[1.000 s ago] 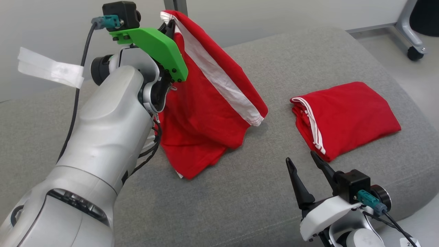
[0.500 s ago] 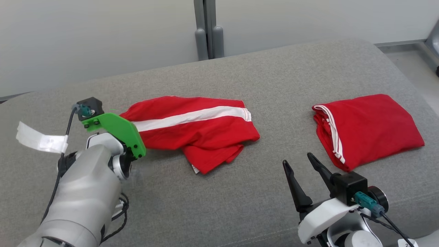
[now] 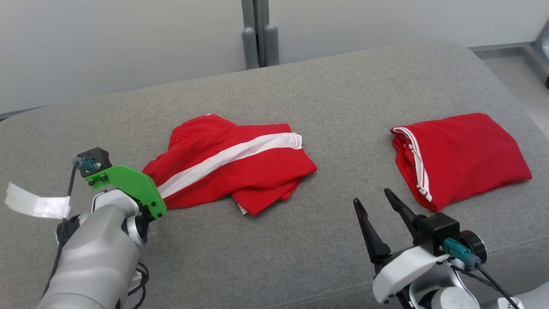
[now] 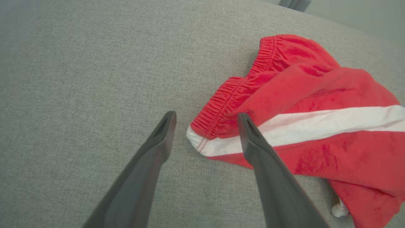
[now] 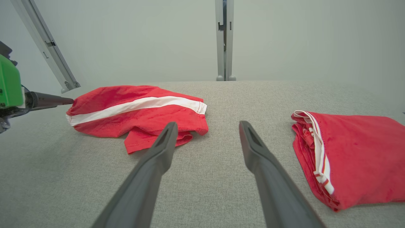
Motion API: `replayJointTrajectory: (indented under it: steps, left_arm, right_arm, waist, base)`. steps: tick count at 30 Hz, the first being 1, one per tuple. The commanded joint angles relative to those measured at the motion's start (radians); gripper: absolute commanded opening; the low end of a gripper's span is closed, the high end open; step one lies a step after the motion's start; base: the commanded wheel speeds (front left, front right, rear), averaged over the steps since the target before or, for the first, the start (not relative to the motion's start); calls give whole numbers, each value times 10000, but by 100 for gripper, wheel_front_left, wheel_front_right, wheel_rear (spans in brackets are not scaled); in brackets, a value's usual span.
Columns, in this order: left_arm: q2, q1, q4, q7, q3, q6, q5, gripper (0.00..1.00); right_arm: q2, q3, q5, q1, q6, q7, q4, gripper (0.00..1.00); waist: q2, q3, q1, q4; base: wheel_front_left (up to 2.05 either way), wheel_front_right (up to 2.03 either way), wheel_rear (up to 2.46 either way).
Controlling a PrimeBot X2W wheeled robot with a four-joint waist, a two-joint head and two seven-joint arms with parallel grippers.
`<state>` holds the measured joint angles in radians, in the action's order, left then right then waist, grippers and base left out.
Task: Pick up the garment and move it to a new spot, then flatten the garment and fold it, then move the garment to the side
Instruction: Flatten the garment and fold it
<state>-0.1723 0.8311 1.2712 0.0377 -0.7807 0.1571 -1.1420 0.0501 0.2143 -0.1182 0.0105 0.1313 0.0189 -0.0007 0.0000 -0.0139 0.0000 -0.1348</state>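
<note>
Garment (image 3: 231, 165): red, white-striped, rumpled on grey cushion (image 3: 300, 98).

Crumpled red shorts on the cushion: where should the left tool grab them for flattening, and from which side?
Grip the waistband corner of the crumpled red shorts, where the white stripe ends. It is a thick gathered edge, exposed and nearest the open left tool. Probably best to come in low from the robot's left, one finger sliding under along the cushion.

Grey fabric cushion (image 3: 300, 86), pale wall (image 3: 128, 43) behind, grey metal post (image 3: 257, 38), floor (image 3: 510, 73) at right
</note>
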Motion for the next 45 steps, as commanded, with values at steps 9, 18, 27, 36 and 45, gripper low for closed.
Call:
replayJointTrajectory:
  steps: [9, 18, 27, 36, 45]
  left_arm:
    - [-245, 206, -260, -1493, -147, -761, 358, 100]
    - [-250, -29, -689, -2785, -37, -1293, 464, 100]
    - [-1102, -1656, -4495, -3010, 1940, -425, 2283, 100]
    - [-1631, -5256, -8761, -3015, 3456, 223, 4580, 100]
    - [-1911, -7528, -10807, -3016, 4083, 181, 5147, 100]
  right_arm:
    - [10, -186, -14, 37, -11, 64, 76, 100]
    - [12, -523, 8, -63, -11, 120, 289, 100]
    - [12, -1129, -112, -184, -11, 56, 709, 100]
    - [12, -1382, -113, 71, -11, 189, 1241, 100]
    - [16, -1362, -103, 185, -11, 321, 1825, 100]
  waist:
    - [0, 155, 0, 200]
    - [0, 531, 0, 619]
    - [0, 903, 0, 1100]
    - [0, 1088, 0, 1301]
    - [0, 1297, 0, 1408]
  base:
    - [0, 0, 0]
    - [0, 0, 0]
    - [0, 0, 0]
    - [0, 0, 0]
    - [0, 0, 0]
